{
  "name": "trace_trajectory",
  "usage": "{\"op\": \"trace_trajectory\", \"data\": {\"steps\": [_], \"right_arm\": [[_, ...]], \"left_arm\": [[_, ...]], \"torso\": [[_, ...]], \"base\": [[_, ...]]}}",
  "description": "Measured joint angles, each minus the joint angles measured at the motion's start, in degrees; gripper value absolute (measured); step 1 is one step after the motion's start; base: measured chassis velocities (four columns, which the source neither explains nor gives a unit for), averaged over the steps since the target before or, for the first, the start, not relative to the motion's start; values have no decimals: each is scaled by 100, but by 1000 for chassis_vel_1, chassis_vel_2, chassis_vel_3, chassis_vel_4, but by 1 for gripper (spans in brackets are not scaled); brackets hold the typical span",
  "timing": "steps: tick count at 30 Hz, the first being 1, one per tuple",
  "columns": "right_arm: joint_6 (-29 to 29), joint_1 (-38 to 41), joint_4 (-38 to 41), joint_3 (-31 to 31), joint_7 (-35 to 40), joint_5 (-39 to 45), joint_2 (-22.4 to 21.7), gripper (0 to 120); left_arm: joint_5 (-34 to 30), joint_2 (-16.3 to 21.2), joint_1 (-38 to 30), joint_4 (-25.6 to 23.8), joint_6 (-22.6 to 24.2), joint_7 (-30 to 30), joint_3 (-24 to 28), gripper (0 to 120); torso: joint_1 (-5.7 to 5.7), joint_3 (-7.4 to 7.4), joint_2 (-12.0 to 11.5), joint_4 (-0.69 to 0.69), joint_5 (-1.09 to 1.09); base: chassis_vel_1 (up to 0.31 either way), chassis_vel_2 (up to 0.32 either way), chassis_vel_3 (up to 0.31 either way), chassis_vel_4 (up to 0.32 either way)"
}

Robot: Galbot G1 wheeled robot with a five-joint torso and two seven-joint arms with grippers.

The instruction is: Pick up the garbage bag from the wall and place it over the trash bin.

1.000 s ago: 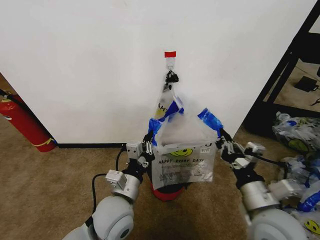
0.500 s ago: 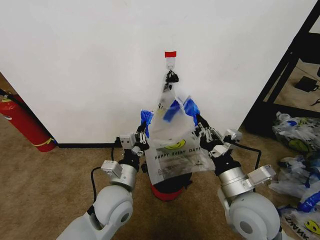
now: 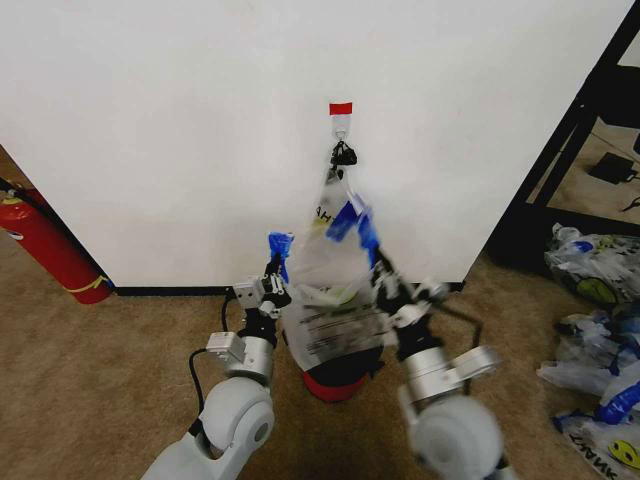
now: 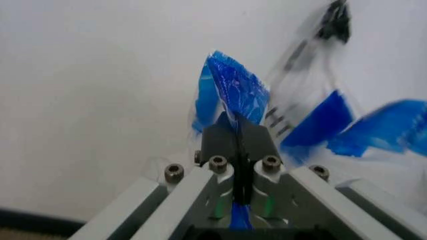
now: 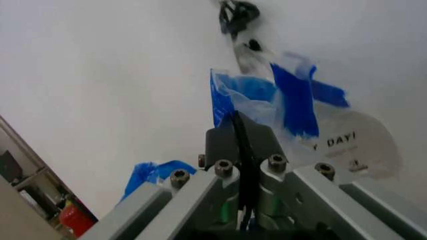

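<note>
The garbage bag (image 3: 332, 325), see-through white with black print and blue patches, hangs between my two grippers in front of the wall (image 3: 200, 130). My left gripper (image 3: 274, 262) is shut on a blue patch (image 4: 230, 92) at one side of the bag's mouth. My right gripper (image 3: 379, 272) is shut on the blue patch (image 5: 233, 97) at the other side. The red trash bin (image 3: 335, 386) stands on the carpet right under the bag, mostly hidden by it. Another like bag (image 3: 333, 198) hangs from the small hook (image 3: 341, 127) under the red tape (image 3: 341, 108).
A red fire extinguisher (image 3: 45, 245) leans at the wall on the left. A heap of like-printed bags (image 3: 598, 270) lies on the floor at the right, beside a black shelf frame (image 3: 590, 120). Brown carpet (image 3: 100, 380) spreads to the left of the bin.
Both grippers have come closer together and nearer the wall, so the bag's mouth has narrowed. The bag now hangs more bunched over the bin.
</note>
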Motion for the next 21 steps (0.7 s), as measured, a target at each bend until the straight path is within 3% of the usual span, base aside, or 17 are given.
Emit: {"op": "trace_trajectory", "data": {"steps": [4,9,15,21], "right_arm": [[240,-221,-244,60,-68,-227,-174,0],[291,-423,-257,214,-13,-236,-515,0],[295,-804,-243,328,163,-300,-922,0],[-375,-1110,28,341,834,-583,-1298,0]], "left_arm": [[158,-242,395,204,-220,-71,65,0],[252,-268,507,238,-244,-149,240,0],[385,35,676,203,-131,-323,478,0],[432,501,850,18,266,-549,677,0]], "torso": [[0,0,0,0,0],[0,0,0,-1,1],[0,0,0,-2,1],[0,0,0,0,2]], "base": [[0,0,0,0],[0,0,0,0],[0,0,0,0],[0,0,0,0]]}}
